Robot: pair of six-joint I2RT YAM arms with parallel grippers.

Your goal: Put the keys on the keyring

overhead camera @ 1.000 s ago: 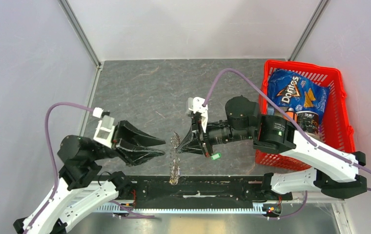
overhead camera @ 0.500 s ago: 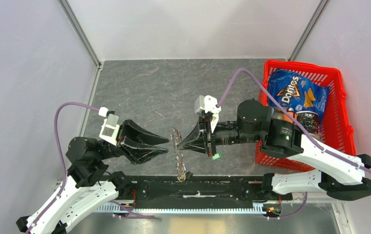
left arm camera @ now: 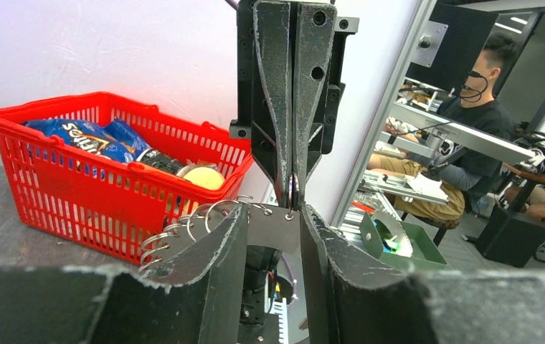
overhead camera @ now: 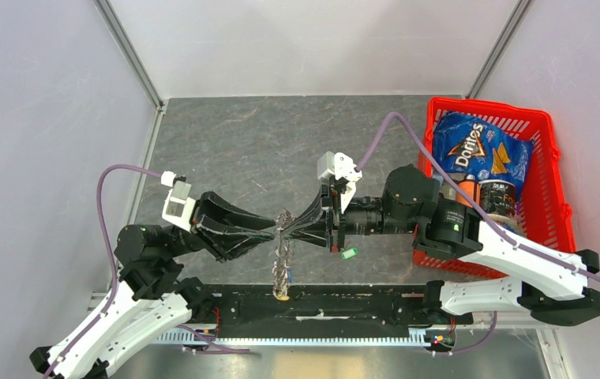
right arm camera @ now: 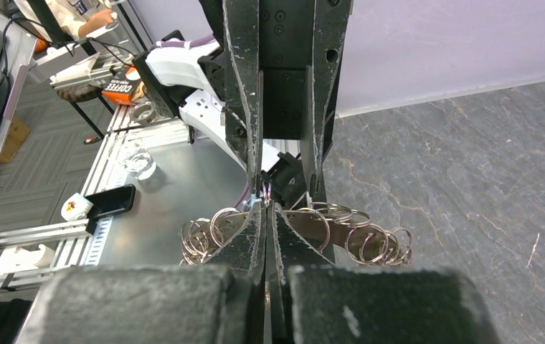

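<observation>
Grey keyring (right arm camera: 373, 244), middle, in right hand (right arm camera: 266, 211)

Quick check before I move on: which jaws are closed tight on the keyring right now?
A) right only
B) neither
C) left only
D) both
A: in the right wrist view the right gripper has its jaws pressed together on the keyring, with rings fanning out on either side, while the left gripper has its jaws apart.

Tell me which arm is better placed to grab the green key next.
Probably right: the green key lies beside its wrist, farther from the left claw, but the right claw must first release the keyring.
</observation>
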